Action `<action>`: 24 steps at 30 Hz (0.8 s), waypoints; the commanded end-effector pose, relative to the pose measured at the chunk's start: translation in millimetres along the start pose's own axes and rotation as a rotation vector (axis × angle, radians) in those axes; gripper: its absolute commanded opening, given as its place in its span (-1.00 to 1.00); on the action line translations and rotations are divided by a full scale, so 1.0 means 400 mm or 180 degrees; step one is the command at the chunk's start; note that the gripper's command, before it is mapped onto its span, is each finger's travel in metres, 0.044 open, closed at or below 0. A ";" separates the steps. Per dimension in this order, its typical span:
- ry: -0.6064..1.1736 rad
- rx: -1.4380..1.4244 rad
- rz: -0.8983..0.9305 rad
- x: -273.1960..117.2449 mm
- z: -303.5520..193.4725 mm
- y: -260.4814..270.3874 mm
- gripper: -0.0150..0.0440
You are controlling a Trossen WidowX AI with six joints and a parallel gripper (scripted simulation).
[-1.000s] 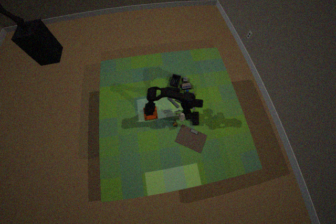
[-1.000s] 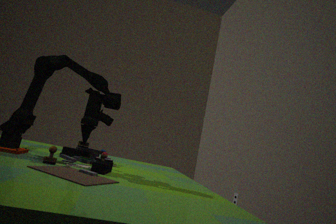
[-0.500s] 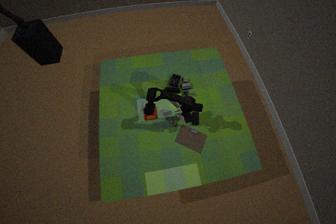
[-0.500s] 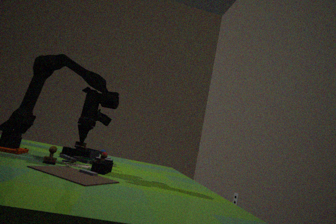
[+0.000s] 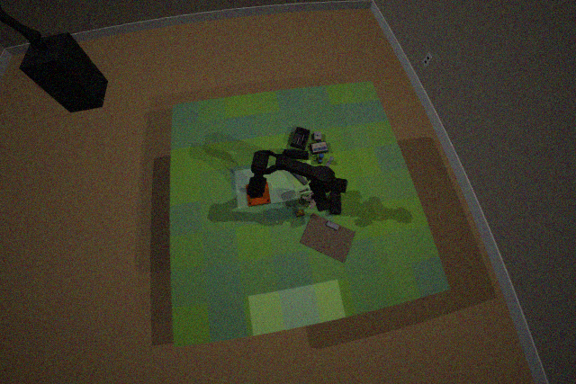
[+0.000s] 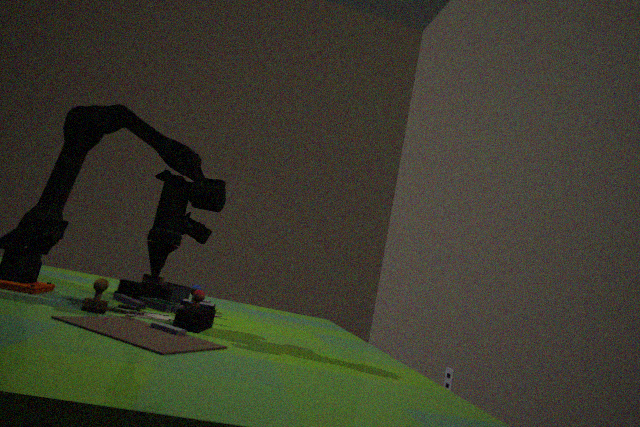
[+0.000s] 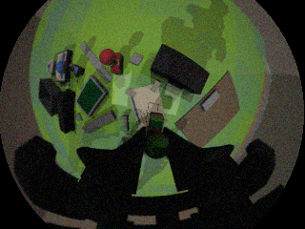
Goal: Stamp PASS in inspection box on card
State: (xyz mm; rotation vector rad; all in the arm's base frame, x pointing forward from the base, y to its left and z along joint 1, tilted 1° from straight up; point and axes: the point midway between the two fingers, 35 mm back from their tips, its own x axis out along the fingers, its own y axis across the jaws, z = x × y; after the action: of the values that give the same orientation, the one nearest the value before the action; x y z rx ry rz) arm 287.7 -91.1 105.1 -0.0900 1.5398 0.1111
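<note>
My gripper point(image 6: 155, 273) point(image 7: 154, 129) is shut on a stamp with a dark green round knob point(image 7: 157, 144); its base points away from the wrist camera. The stamp is held upright above the bench, and in the wrist view its base overlaps the near end of the pale card point(image 7: 144, 97). A small outlined box and dark marks show on the card, too blurred to read. The ink pad point(image 7: 91, 95), green in a pale frame, lies left of the card. The stamp's face and its lettering are hidden.
A red-knobbed stamp point(image 7: 108, 56) point(image 6: 198, 295), a blue-knobbed stamp point(image 7: 61, 67) and a wooden-knobbed stamp point(image 6: 100, 285) stand around. A black block point(image 7: 178, 69) point(image 6: 194, 316) and a brown clipboard point(image 7: 214, 116) point(image 5: 325, 241) lie right of the card, a dark open box point(image 7: 49, 97) far left.
</note>
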 end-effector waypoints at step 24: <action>0.0000 -0.0012 0.0019 0.051 -0.001 0.000 -0.49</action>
State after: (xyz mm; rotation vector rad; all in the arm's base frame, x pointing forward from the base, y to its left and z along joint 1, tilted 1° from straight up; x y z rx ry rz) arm 288.6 -91.9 89.2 -0.0912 1.5367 0.1103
